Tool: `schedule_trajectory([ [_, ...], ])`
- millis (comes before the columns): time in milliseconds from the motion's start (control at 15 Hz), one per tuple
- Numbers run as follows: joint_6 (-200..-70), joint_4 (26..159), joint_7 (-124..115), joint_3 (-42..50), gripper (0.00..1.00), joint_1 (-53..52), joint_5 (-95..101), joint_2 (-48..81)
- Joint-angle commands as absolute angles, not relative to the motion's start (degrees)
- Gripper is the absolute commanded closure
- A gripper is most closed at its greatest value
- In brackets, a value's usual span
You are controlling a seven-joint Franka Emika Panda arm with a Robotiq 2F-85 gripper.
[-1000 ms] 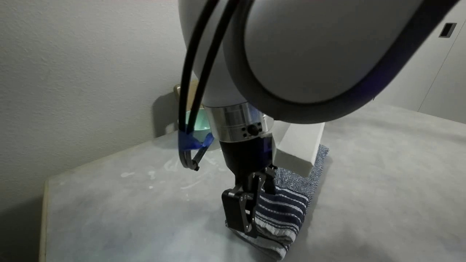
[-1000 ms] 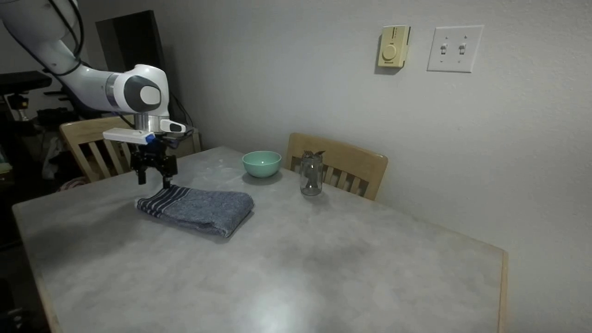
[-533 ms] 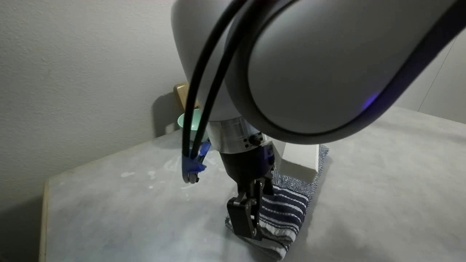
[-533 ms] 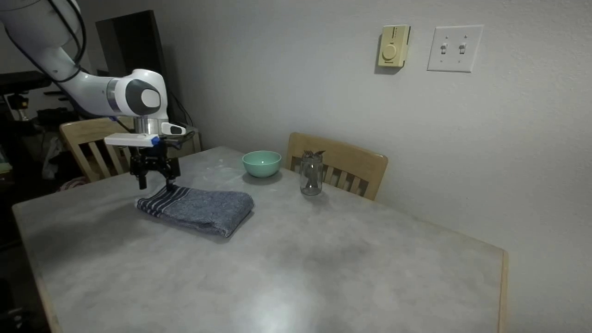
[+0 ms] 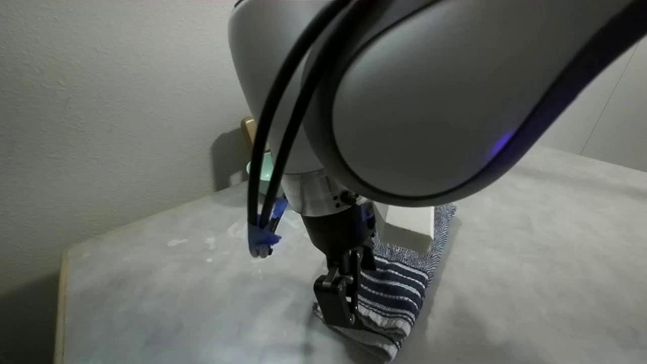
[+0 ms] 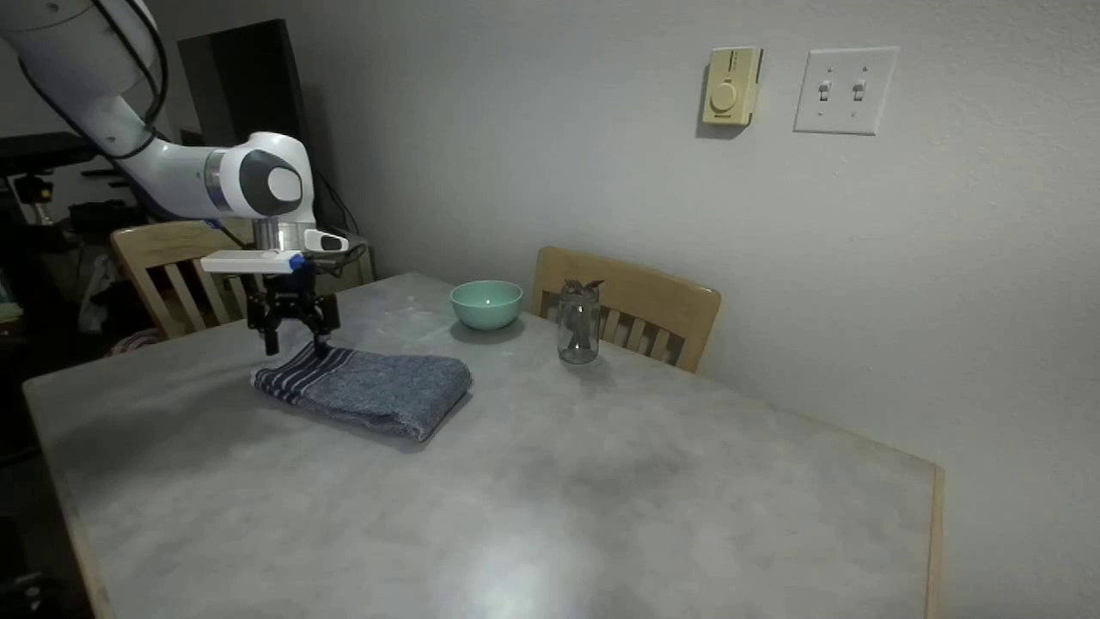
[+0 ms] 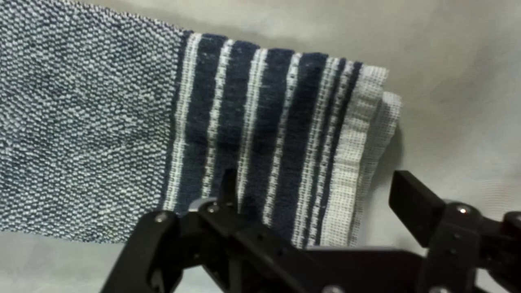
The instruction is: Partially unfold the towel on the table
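The grey-blue towel (image 6: 387, 391) lies folded on the light grey table (image 6: 559, 499). Its navy and white striped end also shows in an exterior view (image 5: 394, 288). In the wrist view the towel (image 7: 93, 134) has two white hem layers at its right end, slightly offset. My gripper (image 6: 296, 349) is open and points down at the striped end. In the wrist view the gripper (image 7: 316, 179) has one finger over the navy stripes and the other past the white hem, over bare table. Nothing is held between the fingers. I cannot tell whether a fingertip touches the cloth.
A green bowl (image 6: 486, 304) stands behind the towel near the wall. A glass jar with utensils (image 6: 578, 323) stands to the right of the bowl. Wooden chairs (image 6: 636, 297) stand at the table's far edge. A wall (image 5: 126, 101) runs along one side.
My gripper has moved down closer to the towel's striped end and shifted slightly to one side. It stays open. The towel has not visibly moved.
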State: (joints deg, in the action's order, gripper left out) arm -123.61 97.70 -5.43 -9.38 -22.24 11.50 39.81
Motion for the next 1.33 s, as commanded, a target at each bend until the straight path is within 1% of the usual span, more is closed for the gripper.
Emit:
schedule_trajectory([
  [0,-121.75,95.71,-7.42,-8.30,0.01,-23.34,12.25,41.10],
  [67,-121.94,95.91,-9.07,-8.19,0.06,-23.44,11.70,40.96],
  [133,-122.65,96.38,-11.32,-8.19,0.19,-23.41,10.79,40.76],
  [200,-123.08,96.67,-13.31,-8.15,0.24,-23.48,10.35,40.61],
  [267,-123.75,97.05,-15.86,-8.05,0.34,-23.69,9.84,40.38],
  [333,-123.79,97.15,-18.55,-7.72,0.41,-24.11,9.64,40.34],
  [400,-124.04,97.29,-21.07,-7.46,0.44,-24.51,9.57,40.26],
  [467,-124.02,97.31,-23.32,-7.20,0.51,-24.88,9.57,40.28],
  [533,-124.05,97.30,-25.08,-6.98,0.51,-25.23,9.69,40.36],
  [600,-123.68,97.19,-26.60,-6.79,0.55,-25.55,9.64,40.41],
  [867,-123.26,97.00,-30.31,-6.01,0.45,-26.76,10.24,40.49],
  [933,-123.10,96.93,-30.87,-5.87,0.40,-26.96,10.30,40.51],
  [1000,-122.88,96.79,-31.11,-5.75,0.27,-27.14,10.44,40.62],
  [1133,-122.57,96.68,-31.45,-5.49,0.34,-27.48,10.75,40.71],
  [1267,-122.30,96.62,-31.66,-5.09,0.57,-27.79,11.12,40.84],
])
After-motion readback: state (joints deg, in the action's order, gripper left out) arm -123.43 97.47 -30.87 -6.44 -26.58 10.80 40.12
